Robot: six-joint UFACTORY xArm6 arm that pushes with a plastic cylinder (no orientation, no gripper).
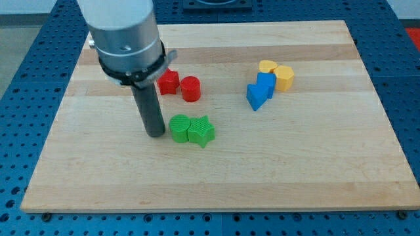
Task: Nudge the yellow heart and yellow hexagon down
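The yellow heart (267, 66) and the yellow hexagon (284, 77) lie side by side at the view's upper right, touching two blue blocks, one (266, 84) just below the heart and one (255, 96) lower left of it. My tip (156, 134) rests on the board far to the left of the yellow pair, just left of the green round block (179, 127).
A green star (202, 131) touches the green round block on its right. A red block (169, 82) and a red cylinder (190, 88) lie above them, right of the rod. The wooden board (315, 170) sits on a blue perforated table.
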